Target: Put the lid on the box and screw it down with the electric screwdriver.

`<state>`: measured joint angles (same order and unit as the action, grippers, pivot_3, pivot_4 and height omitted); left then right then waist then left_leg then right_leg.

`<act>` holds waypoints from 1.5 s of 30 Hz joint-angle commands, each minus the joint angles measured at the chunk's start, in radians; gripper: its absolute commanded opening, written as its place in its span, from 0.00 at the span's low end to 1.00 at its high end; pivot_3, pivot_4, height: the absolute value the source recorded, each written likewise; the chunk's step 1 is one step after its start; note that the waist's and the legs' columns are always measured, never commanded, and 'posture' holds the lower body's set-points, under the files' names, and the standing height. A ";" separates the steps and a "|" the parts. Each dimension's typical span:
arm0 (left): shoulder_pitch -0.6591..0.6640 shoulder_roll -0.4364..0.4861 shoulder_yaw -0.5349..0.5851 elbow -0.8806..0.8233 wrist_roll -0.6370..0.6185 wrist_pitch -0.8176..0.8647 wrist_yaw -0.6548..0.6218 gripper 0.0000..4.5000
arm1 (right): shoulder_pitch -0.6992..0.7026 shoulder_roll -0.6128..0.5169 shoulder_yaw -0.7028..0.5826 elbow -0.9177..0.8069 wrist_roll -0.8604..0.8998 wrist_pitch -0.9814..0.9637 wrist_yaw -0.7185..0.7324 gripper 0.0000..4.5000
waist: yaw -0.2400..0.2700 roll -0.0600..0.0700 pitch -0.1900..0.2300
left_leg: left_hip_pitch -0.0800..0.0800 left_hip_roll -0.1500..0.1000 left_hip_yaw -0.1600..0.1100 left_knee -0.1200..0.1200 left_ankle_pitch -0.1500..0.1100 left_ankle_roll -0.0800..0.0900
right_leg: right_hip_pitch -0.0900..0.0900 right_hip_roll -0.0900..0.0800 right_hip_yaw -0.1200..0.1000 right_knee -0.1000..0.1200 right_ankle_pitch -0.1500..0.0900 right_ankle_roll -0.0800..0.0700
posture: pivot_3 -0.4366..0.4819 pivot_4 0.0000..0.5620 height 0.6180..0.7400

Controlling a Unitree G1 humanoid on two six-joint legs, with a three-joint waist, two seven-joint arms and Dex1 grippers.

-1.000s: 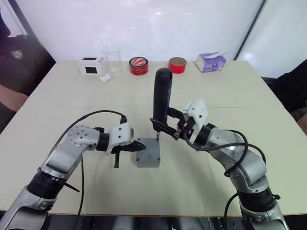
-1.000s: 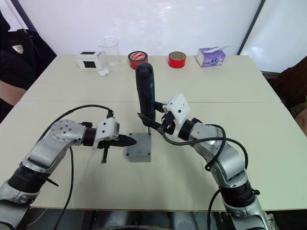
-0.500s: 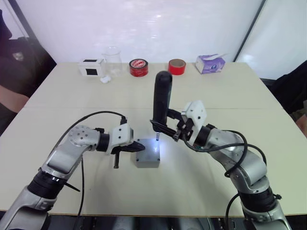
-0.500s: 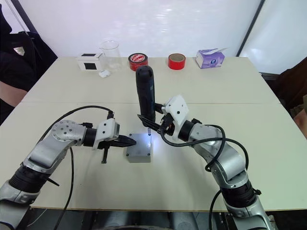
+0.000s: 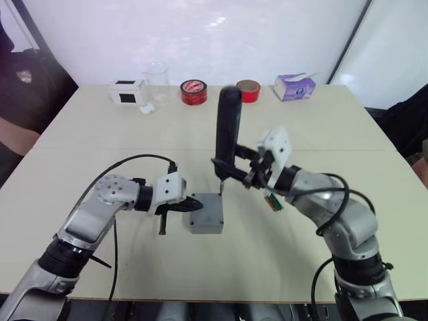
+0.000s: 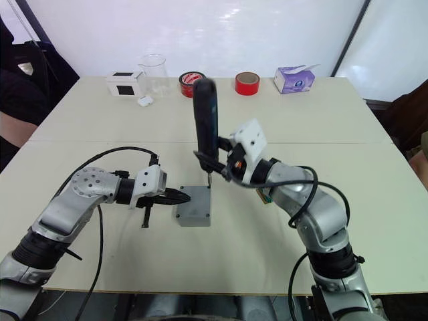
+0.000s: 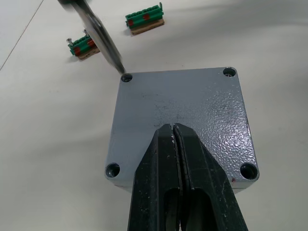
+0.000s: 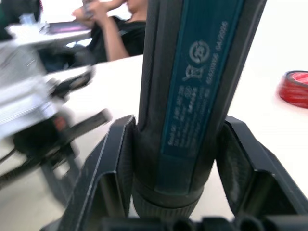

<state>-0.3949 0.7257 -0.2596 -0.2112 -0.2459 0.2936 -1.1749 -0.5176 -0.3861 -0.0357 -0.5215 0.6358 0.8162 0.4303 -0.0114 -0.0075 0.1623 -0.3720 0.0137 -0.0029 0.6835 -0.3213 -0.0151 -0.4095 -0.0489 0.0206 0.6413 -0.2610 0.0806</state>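
electric screwdriver label, print unreadable

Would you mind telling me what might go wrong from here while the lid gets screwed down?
The electric screwdriver stands tall in the right claw; if it tilts, its bit could skip out of the corner hole. The shut left claw merely presses on the lid, so lid and box could turn or slide under torque.

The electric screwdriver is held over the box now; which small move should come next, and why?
Probably a short straight lifting of the electric screwdriver, so its bit comes clear of the lid's corner screw hole. The right gripper holds the tool nearly upright, and the bit tip sits at that hole, while the shut left gripper presses on the lid, steadying the box.
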 commanded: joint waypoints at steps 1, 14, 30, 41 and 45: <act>0.011 0.007 -0.018 0.001 0.014 0.024 -0.008 0.00 | -0.134 -0.036 -0.230 -0.014 0.196 0.126 -0.105 0.42 | 0.001 0.000 0.000 | -0.002 0.000 0.000 0.000 0.000 0.000 | -0.003 0.000 0.000 0.001 0.001 0.002 | 0.48 0.27 0.99; -0.116 0.005 0.087 -0.103 -0.127 0.072 -0.040 0.00 | -0.137 -0.617 -0.195 0.291 0.263 0.795 -0.044 0.42 | -0.002 0.006 0.006 | -0.021 0.000 0.000 -0.003 -0.002 0.003 | -0.019 -0.001 -0.003 -0.006 0.003 0.004 | 0.48 0.27 0.99; -0.117 0.018 0.149 -0.230 -0.237 0.179 0.007 0.00 | -0.152 -0.539 -0.005 0.585 0.006 0.753 -0.047 0.64 | -0.001 0.006 0.008 | -0.021 -0.001 0.002 -0.002 -0.003 0.005 | -0.019 0.002 -0.002 -0.007 0.004 0.005 | 0.48 0.27 0.99; 0.009 0.112 0.213 -0.193 -0.187 0.178 0.057 0.00 | -0.180 -0.667 0.062 0.269 -0.047 0.421 0.183 0.98 | -0.004 0.007 0.009 | -0.021 0.000 0.002 -0.001 -0.003 0.005 | -0.019 0.003 -0.002 -0.006 0.004 0.006 | 0.48 0.27 0.99; 0.082 0.127 0.197 -0.163 -0.150 0.147 0.051 0.00 | -0.120 -0.614 0.025 0.113 0.021 0.355 0.265 0.88 | -0.001 0.006 0.010 | -0.020 0.001 0.001 -0.001 -0.003 0.005 | -0.019 0.004 -0.002 -0.006 0.004 0.006 | 0.48 0.27 0.99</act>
<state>-0.3239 0.8351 -0.0668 -0.3712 -0.4107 0.4675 -1.1180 -0.6502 -1.0112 0.0251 -0.3463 0.6164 1.1844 0.6658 -0.0129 -0.0017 0.1722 -0.3922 0.0147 -0.0017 0.6822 -0.3240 -0.0105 -0.4283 -0.0449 0.0186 0.6353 -0.2568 0.0870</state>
